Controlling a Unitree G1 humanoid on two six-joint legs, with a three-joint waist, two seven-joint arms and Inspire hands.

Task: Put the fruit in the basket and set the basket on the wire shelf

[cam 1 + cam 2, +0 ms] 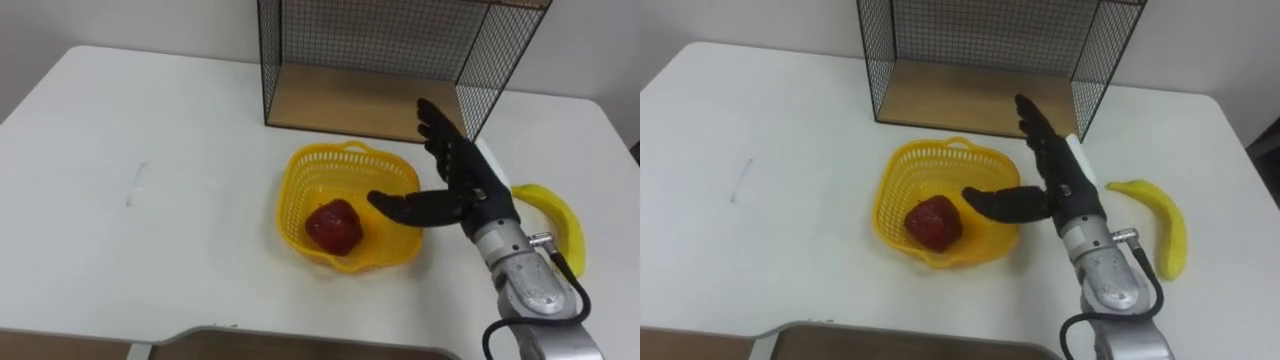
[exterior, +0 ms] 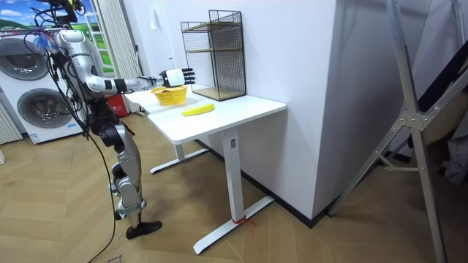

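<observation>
I had the robot standing at the end of the white bench (image 1: 150, 120), its right arm stretched out over the top. At the far edge stood the wire shelf (image 1: 340, 100), a black mesh cage open towards me with a wooden floor and nothing on it. Just in front of it sat the yellow basket (image 1: 290, 190), a shallow slotted plastic bowl with a wavy rim, upright and well clear of the bench edges.

My right hand (image 1: 470, 195) hovered at the basket's right rim, fingers straight and spread towards the shelf, thumb reaching in over the bowl, holding nothing. To its right, apart from both hand and basket, the banana (image 1: 560, 215) lay flat on the bench: yellow, curved, unmarked as far as I could see. The red fruit (image 1: 334, 225) was already inside the basket, low against the near wall; it looked rounded and slightly lumpy, and I could not tell what kind it was.

I judged the loading half done. Next I would need to swing the hand right, come down over the banana's middle and close round it before carrying it across.
</observation>
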